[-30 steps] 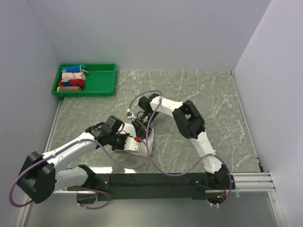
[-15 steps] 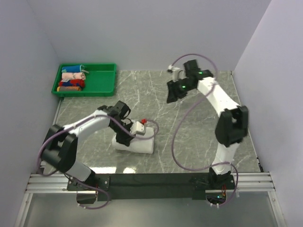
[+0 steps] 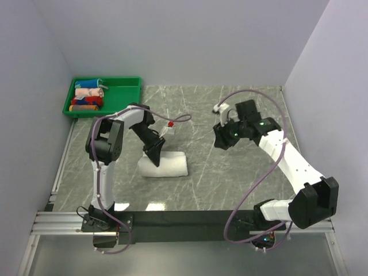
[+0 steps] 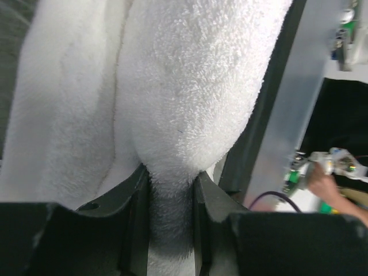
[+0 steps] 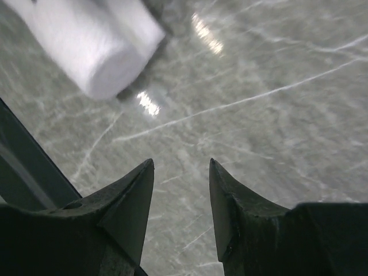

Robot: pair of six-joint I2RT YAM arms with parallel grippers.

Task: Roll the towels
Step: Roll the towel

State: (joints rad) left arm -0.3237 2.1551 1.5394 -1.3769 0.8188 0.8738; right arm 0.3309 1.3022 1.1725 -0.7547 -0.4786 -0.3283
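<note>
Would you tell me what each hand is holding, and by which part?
The left hand pinches a fold of the rolled towel near its middle; the right hand is open and empty.

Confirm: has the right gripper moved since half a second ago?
Yes. The right gripper came nearer, away from the grey marble table's far edge.

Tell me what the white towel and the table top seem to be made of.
The towel: looks like terry cloth, matte, with a fuzzy looped pile. The table top: grey stone look with pale veins and glossy glints; it may be marble or a printed laminate.
</note>
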